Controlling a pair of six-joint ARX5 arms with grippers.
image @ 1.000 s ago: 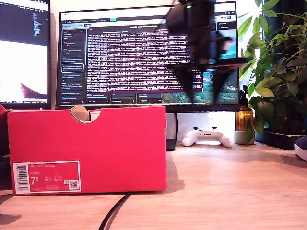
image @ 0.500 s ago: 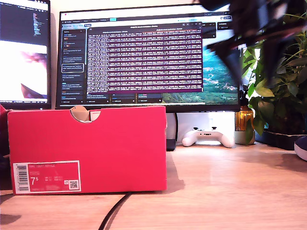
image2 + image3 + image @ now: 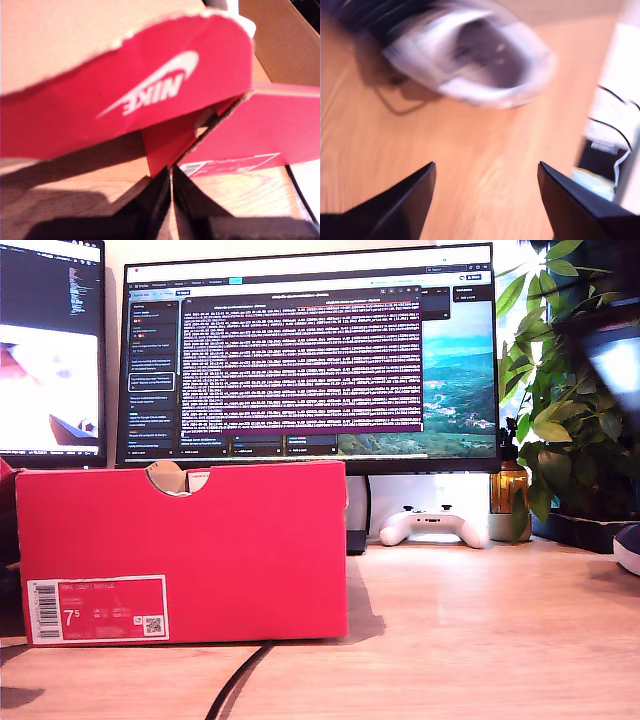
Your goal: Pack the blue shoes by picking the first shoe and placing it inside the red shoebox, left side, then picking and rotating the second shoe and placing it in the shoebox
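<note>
Standing on the worktop (image 3: 450, 640) at the exterior view's left, the red shoebox (image 3: 185, 550), label and half-round notch facing the camera, likely kept clear for loading. Hovering beside its Nike-marked flap (image 3: 150, 95) with fingers clenched on nothing, my first gripper (image 3: 171, 200), probably parked. Poised with fingers released wide over a blurred blue shoe (image 3: 470, 60) lying on bare wood, my second gripper (image 3: 485, 200), seemingly lining up a pick. Showing a pale lining and dark upper, that shoe; details too blurred to tell.
</note>
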